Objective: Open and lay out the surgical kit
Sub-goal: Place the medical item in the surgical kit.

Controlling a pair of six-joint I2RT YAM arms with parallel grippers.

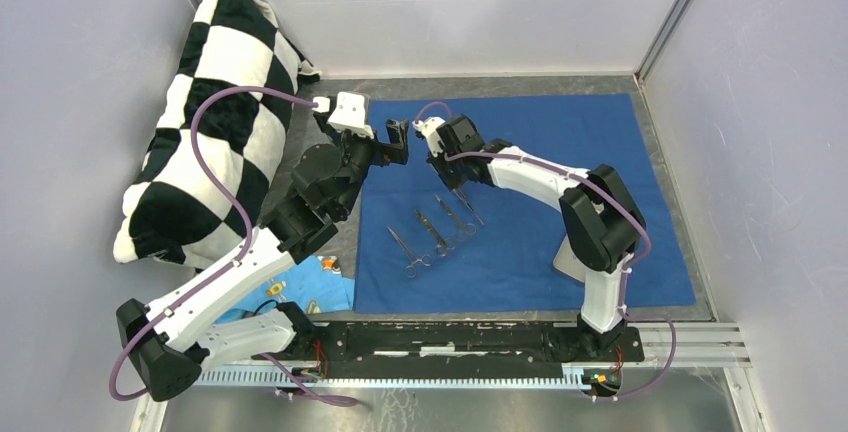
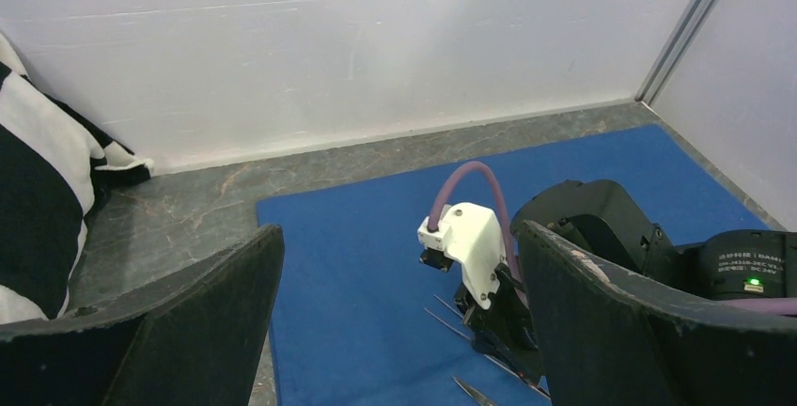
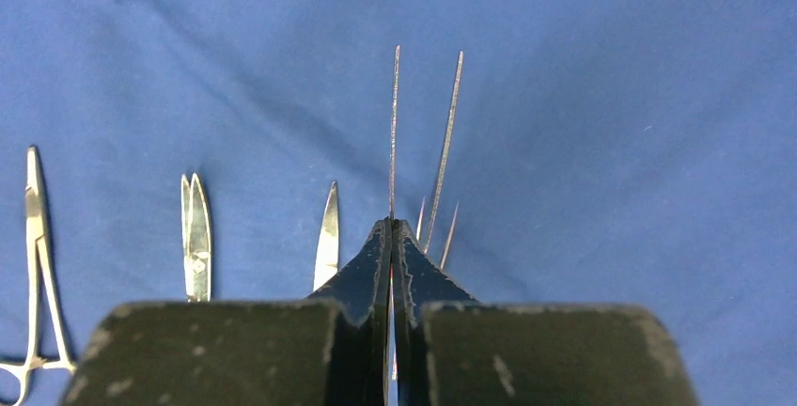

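Your right gripper (image 3: 392,232) is clenching what looks like tweezers (image 3: 394,124) above the dark blue cloth (image 1: 600,152), beside the laid-out instruments (image 1: 435,227). Your left gripper (image 1: 398,142) is hanging released. Be lowering them flat and parallel before letting go.

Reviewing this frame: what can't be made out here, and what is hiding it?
- Right wrist view: whether the shut right gripper actually pinches the tweezers. Its own fingers cover their rear end.
- Right wrist view: the handles of the neighbouring instruments, hidden behind the same fingers.
- Top view: what type each laid-out instrument is, because they are too small.
- Top view: the light blue scrap, partly under the left arm.
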